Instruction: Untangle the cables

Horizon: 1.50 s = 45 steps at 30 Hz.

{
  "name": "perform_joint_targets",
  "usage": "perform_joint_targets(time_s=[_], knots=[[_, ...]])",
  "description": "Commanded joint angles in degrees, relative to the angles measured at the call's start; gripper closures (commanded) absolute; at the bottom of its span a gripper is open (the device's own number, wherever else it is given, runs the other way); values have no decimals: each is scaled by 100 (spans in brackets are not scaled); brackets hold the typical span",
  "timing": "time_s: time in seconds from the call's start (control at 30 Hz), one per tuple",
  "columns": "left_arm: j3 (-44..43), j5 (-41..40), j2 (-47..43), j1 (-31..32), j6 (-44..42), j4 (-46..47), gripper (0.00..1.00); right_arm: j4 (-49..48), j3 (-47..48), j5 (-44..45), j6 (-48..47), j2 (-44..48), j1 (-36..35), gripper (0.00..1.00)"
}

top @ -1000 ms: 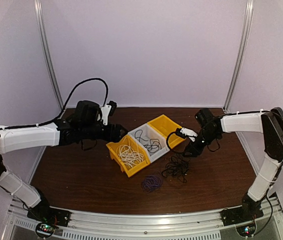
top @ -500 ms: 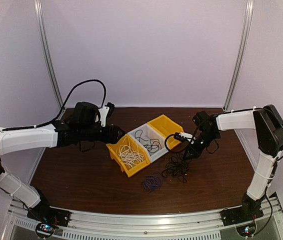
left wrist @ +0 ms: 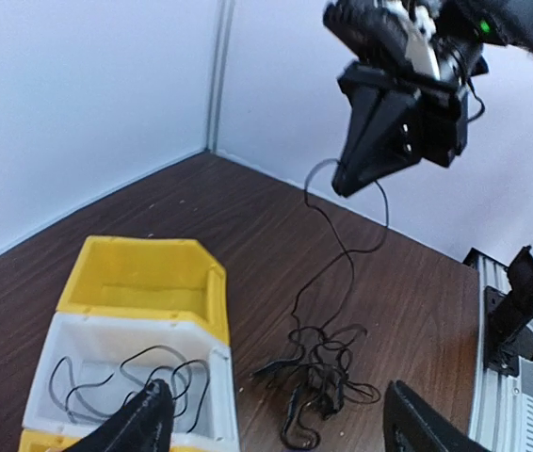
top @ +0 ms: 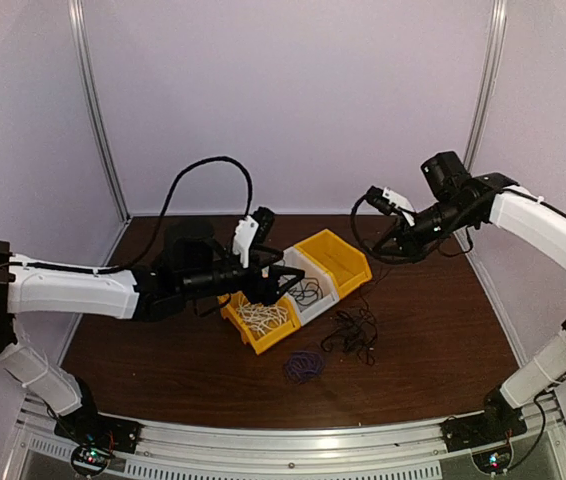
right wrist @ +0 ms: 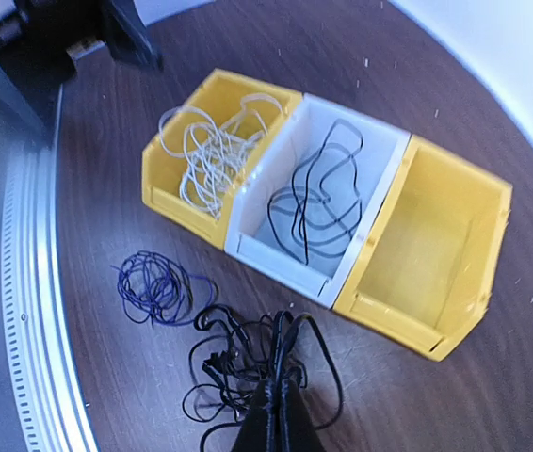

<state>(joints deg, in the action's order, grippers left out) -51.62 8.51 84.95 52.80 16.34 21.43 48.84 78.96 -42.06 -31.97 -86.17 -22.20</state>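
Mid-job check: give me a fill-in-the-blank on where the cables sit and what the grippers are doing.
The white cable lies in a ____ bin. The white bin holds a ____ cable. The purple cable lies on the ____. The right gripper is shut on a strand of the black tangle; the left gripper is ____.
Missing: yellow; black; table; open.

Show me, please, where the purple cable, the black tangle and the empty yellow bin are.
purple cable [right wrist: 158,287], right wrist view, middle of its coil.
black tangle [left wrist: 318,381], left wrist view, dense knot on the table.
empty yellow bin [right wrist: 425,240], right wrist view, bare floor.
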Motion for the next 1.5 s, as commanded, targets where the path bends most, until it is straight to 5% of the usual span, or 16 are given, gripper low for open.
perform_joint_targets(time_s=[0.0, 0.3, 0.43, 0.57, 0.8, 1.3, 1.47], knots=[[-468, 579, 943, 355, -443, 2039, 21, 659, 632, -369, -340, 490, -94, 100], [-2499, 531, 3632, 880, -629, 3616, 21, 966, 1694, -1017, -175, 777, -153, 100], [-3403, 648, 4550, 909, -546, 3447, 42, 1147, 2356, -1073, -227, 791, -153, 100], [-3323, 688, 4964, 955, -268, 3694, 70, 783, 3029, -902, -10, 942, -153, 100], [-2899, 723, 5315, 1074, 37, 3807, 68, 629, 5152, -752, 331, 509, -34, 100], [-2547, 664, 5730, 1084, 299, 3763, 67, -467, 6961, -901, 1263, -285, 493, 100], [-2562, 672, 5751, 1080, 221, 3708, 76, -701, 7201, -944, 1536, -367, 722, 100]])
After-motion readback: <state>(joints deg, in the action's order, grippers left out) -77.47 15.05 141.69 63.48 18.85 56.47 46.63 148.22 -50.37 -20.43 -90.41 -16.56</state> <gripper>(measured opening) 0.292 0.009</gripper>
